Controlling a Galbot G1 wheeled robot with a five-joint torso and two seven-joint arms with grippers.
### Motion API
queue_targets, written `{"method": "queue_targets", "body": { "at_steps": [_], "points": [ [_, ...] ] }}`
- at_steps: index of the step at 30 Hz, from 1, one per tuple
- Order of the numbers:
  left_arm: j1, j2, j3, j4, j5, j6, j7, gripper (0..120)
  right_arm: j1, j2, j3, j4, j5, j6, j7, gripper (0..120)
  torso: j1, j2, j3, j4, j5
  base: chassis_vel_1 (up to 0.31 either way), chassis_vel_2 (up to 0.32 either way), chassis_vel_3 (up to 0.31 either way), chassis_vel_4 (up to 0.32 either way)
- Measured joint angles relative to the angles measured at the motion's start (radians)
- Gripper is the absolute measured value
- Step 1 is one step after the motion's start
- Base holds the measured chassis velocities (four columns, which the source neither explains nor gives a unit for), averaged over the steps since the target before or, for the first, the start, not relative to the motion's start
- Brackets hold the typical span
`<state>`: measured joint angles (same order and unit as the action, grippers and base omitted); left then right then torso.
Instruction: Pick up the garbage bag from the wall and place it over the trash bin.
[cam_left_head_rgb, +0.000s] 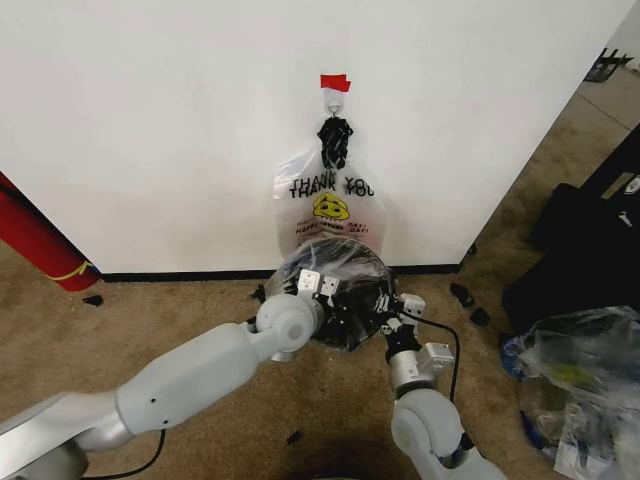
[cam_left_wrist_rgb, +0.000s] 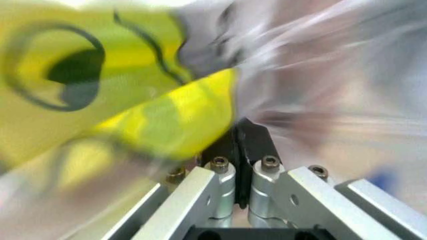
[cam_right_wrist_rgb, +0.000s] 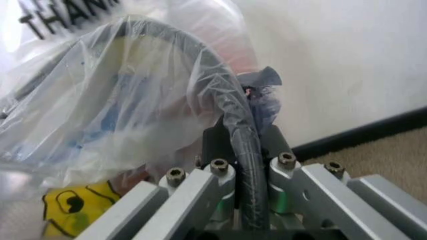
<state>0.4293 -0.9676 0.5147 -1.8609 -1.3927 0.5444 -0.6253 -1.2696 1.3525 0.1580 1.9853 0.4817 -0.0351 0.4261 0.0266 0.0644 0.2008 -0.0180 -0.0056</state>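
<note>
The trash bin (cam_left_head_rgb: 345, 335) stands on the carpet against the wall (cam_left_head_rgb: 150, 120). The translucent garbage bag (cam_left_head_rgb: 330, 258) is draped over its top, and its blue strip (cam_right_wrist_rgb: 263, 80) lies bunched at the bin's rim (cam_right_wrist_rgb: 227, 100). Inside the bin's mouth, my left gripper (cam_left_head_rgb: 318, 285) is shut, pinching the bag's film by the yellow smiley (cam_left_wrist_rgb: 133, 75). On the near right, my right gripper (cam_left_head_rgb: 385, 305) straddles the rim, with its fingers (cam_right_wrist_rgb: 215, 142) closed on the film-covered edge.
A similar "THANK YOU" smiley bag (cam_left_head_rgb: 330, 205) hangs from the hook (cam_left_head_rgb: 335, 97) under red tape (cam_left_head_rgb: 335, 82), right above the bin. A red cylinder (cam_left_head_rgb: 35, 240) leans at the left. Black cases (cam_left_head_rgb: 590, 230) and a clear plastic bundle (cam_left_head_rgb: 580, 370) crowd the right.
</note>
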Motion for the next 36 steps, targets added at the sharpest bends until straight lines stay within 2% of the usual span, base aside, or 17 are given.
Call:
{"method": "queue_targets", "body": {
  "at_steps": [7,16,19,22,25,31,36],
  "points": [
    [0.031,0.063,-0.04,-0.13,-0.024,-0.036,0.014,0,0.028,0.005,0.015,-0.046,0.027,0.002,0.009,0,0.0,0.0,0.0,-0.0001,0.0002,0.0,0.0,0.0,0.0],
    [0.024,0.064,-0.064,-0.162,-0.037,-0.081,-0.007,0,0.022,0.025,0.014,-0.055,0.003,0.009,0.008,0,0.0,0.0,0.0,0.0,0.0002,0.0,0.0,0.0,0.0],
    [0.02,0.053,-0.063,-0.155,-0.035,-0.096,-0.033,0,0.02,0.026,0.013,-0.053,-0.002,0.01,0.008,0,0.0,0.0,0.0,-0.0001,0.0002,0.0,0.0,0.0,0.0],
    [0.011,0.009,-0.05,-0.125,-0.022,-0.13,-0.096,0,0.017,0.029,0.013,-0.042,-0.007,0.011,0.008,0,0.0,0.0,0.0,-0.0002,0.0002,0.0,0.0,0.0,0.0],
    [0.006,-0.011,-0.041,-0.107,-0.007,-0.142,-0.116,0,0.015,0.032,0.013,-0.037,-0.008,0.011,0.008,0,0.0,0.0,0.0,-0.0001,0.0004,0.0,0.0,0.0,0.0],
    [-0.013,-0.087,-0.012,0.004,0.068,-0.167,-0.159,0,0.001,0.039,0.01,-0.019,-0.026,0.014,0.001,0,0.0,0.0,0.0,-0.0002,0.0003,0.0,0.0,0.0,0.0],
    [-0.019,-0.114,-0.003,0.063,0.087,-0.166,-0.166,0,-0.004,0.041,0.01,-0.018,-0.036,0.017,-0.006,0,0.0,0.0,0.0,-0.0001,0.0003,0.0,0.0,0.0,0.0]
  ]
}}
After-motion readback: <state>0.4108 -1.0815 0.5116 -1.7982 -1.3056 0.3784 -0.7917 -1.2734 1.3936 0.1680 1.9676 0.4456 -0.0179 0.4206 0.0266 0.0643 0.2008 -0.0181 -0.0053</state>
